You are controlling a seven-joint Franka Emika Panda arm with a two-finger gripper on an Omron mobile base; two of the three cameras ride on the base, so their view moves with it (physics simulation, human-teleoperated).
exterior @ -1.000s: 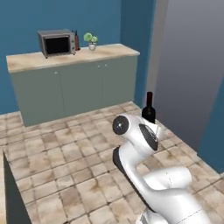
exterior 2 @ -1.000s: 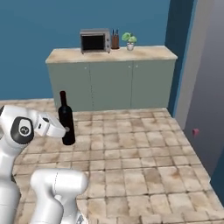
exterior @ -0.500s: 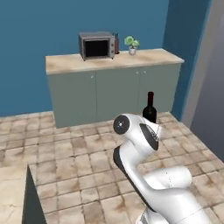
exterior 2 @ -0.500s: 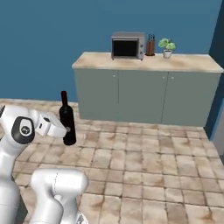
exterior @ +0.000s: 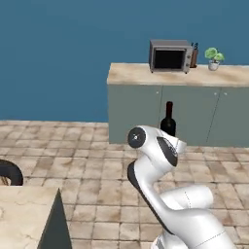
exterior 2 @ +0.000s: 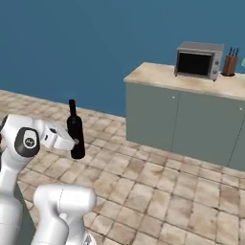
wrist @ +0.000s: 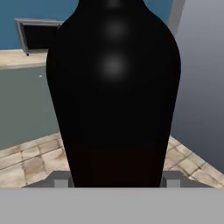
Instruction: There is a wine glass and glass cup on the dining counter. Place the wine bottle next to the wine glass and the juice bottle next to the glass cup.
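The wine bottle (exterior 2: 75,131), slim and near-black, stands upright in the air above the tiled floor, and my gripper (exterior 2: 75,142) is shut on its lower body. From the left base view the wine bottle (exterior: 168,119) rises just behind my arm's upper joint. In the hand view the wine bottle (wrist: 113,96) is a broad dark shape between the fingertips (wrist: 61,180). The wine glass, glass cup and juice bottle are out of view. A corner of a beige marbled top (exterior: 19,214) shows at the lower left; I cannot tell if it is the dining counter.
A short grey-green counter (exterior: 160,114) with a beige top stands against the blue wall, carrying a microwave (exterior: 170,56), a knife block (exterior 2: 229,64) and a small potted plant (exterior: 213,57). Tiled floor (exterior 2: 158,186) lies between me and it. A dark round object (exterior: 8,172) sits at the left edge.
The whole picture has shifted, so the camera has turned: the microwave counter has slid to the right in both base views. The bottle stays held the same way.
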